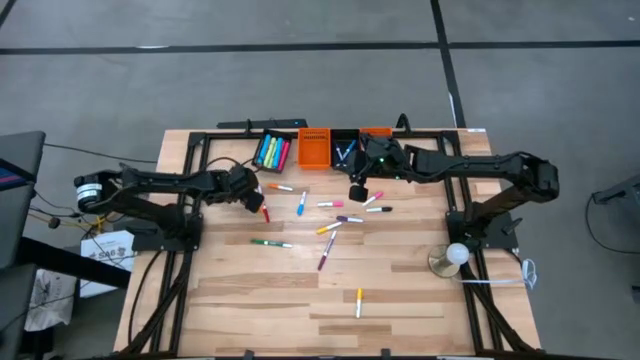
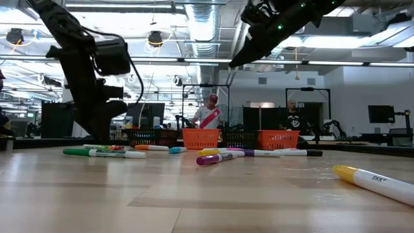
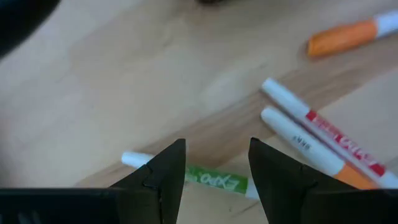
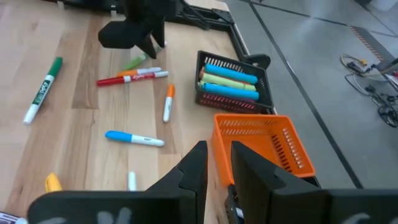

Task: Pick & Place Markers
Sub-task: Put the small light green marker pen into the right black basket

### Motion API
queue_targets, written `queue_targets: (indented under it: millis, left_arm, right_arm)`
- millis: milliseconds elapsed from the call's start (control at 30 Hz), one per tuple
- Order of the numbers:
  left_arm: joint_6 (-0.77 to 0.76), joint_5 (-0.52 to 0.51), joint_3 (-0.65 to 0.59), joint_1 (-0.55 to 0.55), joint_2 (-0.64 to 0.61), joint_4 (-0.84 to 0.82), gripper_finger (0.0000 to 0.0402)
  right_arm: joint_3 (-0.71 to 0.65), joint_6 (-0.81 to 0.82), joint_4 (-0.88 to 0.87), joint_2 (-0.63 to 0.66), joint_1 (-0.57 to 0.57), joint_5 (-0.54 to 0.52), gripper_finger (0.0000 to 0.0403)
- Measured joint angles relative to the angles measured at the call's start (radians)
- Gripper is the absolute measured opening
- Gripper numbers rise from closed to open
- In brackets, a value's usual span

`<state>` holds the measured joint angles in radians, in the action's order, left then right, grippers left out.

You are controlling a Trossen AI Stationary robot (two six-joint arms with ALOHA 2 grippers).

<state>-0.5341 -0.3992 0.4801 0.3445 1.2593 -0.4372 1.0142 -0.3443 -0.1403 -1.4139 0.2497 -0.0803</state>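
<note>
Risk centres on the left tool (image 3: pixel 216 144), which stands open and empty, low over a green marker (image 3: pixel 214 179) lying left of the table's (image 1: pixel 400 310) middle, toward the far side. That marker appears to run along the line on which the fingers (image 3: pixel 165 180) close rather than across it. In my judgement a closure from this stance would press on the barrel or skid off it, not clamp it. A red marker (image 3: pixel 339 134) and a white one with an orange end (image 3: pixel 311 155) lie side by side just beside the green one, so a misjudged descent could knock them, and round barrels are likely to roll. The right tool (image 1: pixel 358 190) hangs raised over the far middle of the table, near the bins. Whether it is open or closed cannot be told, but it is carrying nothing. If it travels left while the other arm lifts, the two arms could come close. Count: two arms and four bins along the far edge. These are the left black bin (image 1: pixel 272 150), an orange bin (image 1: pixel 314 147), a second black bin (image 1: pixel 345 152) and a partly hidden orange bin (image 1: pixel 376 131). At least eleven loose markers (image 1: pixel 330 228) lie on the table, and one yellow marker (image 1: pixel 359 300) lies alone on the near side. The left black bin holds at least four markers, and the second black bin holds a few, too small to count.
</note>
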Motion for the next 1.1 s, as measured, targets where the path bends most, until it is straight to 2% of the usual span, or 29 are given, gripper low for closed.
queue_targets:
  millis: [167, 367, 800, 867, 967, 1100]
  left_arm:
    - [0.036, 0.020, 0.000, 0.000, 0.040, -0.002, 0.0173]
    - [0.064, 0.110, 0.000, -0.012, 0.044, -0.006, 0.0173]
    - [0.064, 0.102, 0.029, -0.046, 0.034, -0.014, 0.0173]
    - [0.096, 0.100, 0.040, -0.046, 0.013, -0.020, 0.0173]
    - [0.226, 0.071, 0.060, -0.046, -0.036, -0.023, 0.0173]
    - [0.371, 0.060, 0.082, -0.046, -0.117, -0.112, 0.0173]
  right_arm:
    - [0.000, -0.003, -0.001, 0.000, 0.001, 0.000, 0.0063]
    - [0.000, -0.004, -0.011, -0.001, 0.001, 0.002, 0.0063]
    - [0.000, -0.003, -0.009, -0.001, 0.001, 0.002, 0.0063]
    - [0.000, -0.004, -0.009, -0.001, 0.001, 0.002, 0.0063]
    - [0.000, -0.004, -0.001, -0.001, 0.001, 0.002, 0.0063]
    - [0.000, -0.004, 0.003, -0.001, 0.001, 0.002, 0.0063]
